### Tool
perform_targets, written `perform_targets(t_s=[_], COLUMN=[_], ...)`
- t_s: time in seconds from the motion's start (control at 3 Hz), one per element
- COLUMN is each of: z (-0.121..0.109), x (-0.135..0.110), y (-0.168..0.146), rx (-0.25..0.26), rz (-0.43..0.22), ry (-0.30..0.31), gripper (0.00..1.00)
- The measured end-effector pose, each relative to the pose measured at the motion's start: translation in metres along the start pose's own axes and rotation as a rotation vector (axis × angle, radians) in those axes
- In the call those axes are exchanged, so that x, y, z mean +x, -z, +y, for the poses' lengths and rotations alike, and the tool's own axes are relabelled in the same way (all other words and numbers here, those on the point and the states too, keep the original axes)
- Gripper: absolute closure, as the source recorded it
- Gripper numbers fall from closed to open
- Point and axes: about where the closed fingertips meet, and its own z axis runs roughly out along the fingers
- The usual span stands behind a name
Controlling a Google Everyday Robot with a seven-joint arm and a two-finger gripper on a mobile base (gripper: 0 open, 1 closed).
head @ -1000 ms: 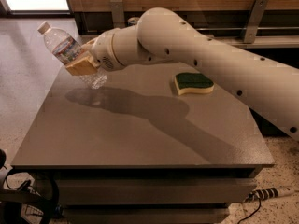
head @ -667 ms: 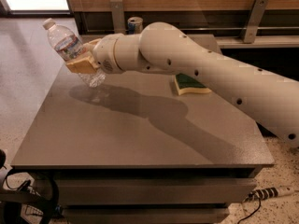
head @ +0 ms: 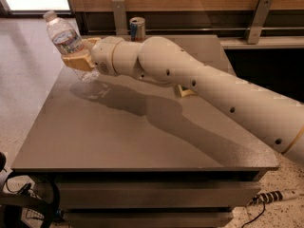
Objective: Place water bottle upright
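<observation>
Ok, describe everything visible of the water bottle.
The water bottle is small, clear ribbed plastic with a white cap and a red, white and blue label around the middle. It leans, cap up and to the left, above the table's far left corner, clamped around its lower half by the tan claw.

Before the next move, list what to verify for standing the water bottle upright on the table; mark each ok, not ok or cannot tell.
1. Grip: claw, at the far-left corner of the grey tabletop, shut on the small clear ribbed plastic water bottle: ok.
2. Bottle vertical: it leans, white cap toward the upper left: not ok.
3. Base touching the tabletop: cannot tell.
4. Tabletop under the bottle bare: ok.
5. Slim blue-and-silver can stands apart from the bottle: ok.
</observation>
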Motion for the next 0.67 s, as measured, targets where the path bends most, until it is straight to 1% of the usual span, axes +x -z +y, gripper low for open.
perform_targets(t_s=[0.33, 0.67], z=[0.0042, 0.0106], x=[0.0033, 0.0084], y=[-0.0035, 0.0011], rx=[0.027, 0.049], rz=[-0.033, -0.024], ry=[-0.018, -0.033], gripper=[1.00, 1.00])
